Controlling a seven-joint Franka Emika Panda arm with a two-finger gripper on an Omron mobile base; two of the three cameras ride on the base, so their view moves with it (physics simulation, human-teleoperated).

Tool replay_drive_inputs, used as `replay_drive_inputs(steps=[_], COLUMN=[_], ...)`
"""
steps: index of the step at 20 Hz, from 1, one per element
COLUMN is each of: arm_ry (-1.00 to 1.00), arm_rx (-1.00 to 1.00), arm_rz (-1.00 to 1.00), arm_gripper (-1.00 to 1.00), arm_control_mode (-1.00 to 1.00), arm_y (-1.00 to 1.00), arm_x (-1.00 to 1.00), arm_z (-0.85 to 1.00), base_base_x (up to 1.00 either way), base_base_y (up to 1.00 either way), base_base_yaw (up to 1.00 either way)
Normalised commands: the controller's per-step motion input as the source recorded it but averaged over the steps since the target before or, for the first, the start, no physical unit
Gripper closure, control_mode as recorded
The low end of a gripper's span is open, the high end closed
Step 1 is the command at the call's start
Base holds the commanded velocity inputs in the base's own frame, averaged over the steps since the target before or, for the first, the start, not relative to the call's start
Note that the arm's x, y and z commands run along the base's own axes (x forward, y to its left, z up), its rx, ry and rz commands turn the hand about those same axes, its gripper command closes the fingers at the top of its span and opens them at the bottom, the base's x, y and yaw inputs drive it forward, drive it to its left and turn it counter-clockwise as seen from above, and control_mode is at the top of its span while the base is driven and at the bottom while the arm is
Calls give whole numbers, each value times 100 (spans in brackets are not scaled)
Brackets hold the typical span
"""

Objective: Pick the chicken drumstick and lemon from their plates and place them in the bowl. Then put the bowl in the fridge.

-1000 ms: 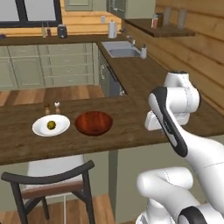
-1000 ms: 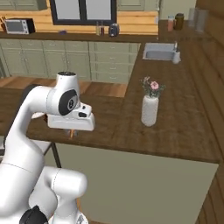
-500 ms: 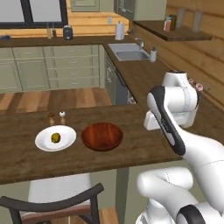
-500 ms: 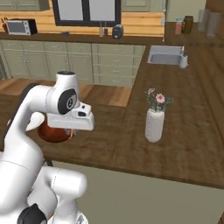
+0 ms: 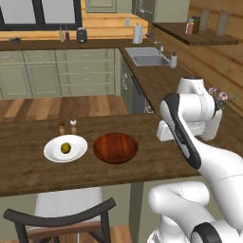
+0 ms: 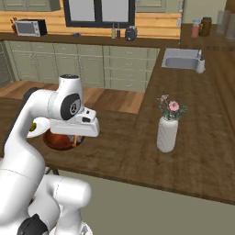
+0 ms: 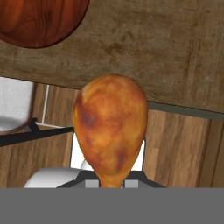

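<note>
The golden-brown chicken drumstick (image 7: 110, 129) is clamped by its thin bone end in the gripper (image 7: 111, 183), held beside the glossy reddish-brown bowl (image 5: 115, 147). Since the earlier frames, the cameras have been carried closer to the bowl; the yellow-green lemon (image 5: 65, 148) sits on the white plate (image 5: 52, 153), left of the bowl.

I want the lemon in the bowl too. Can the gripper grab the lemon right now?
Probably not yet. The gripper already holds the drumstick, and the lemon sits on its plate beyond the bowl.
</note>
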Motion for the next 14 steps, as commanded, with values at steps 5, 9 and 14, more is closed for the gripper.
replay_drive_inputs(steps=[5, 9, 14], arm_ry=[0, 0, 0], arm_rx=[0, 0, 0], arm_rz=[0, 0, 0], arm_gripper=[100, 100, 100], arm_control_mode=[100, 100, 100], arm_y=[0, 0, 0], arm_x=[0, 0, 0], arm_z=[0, 0, 0], base_base_x=[-5, -7, 0], base_base_y=[61, 57, 43], base_base_yaw=[27, 16, 9])
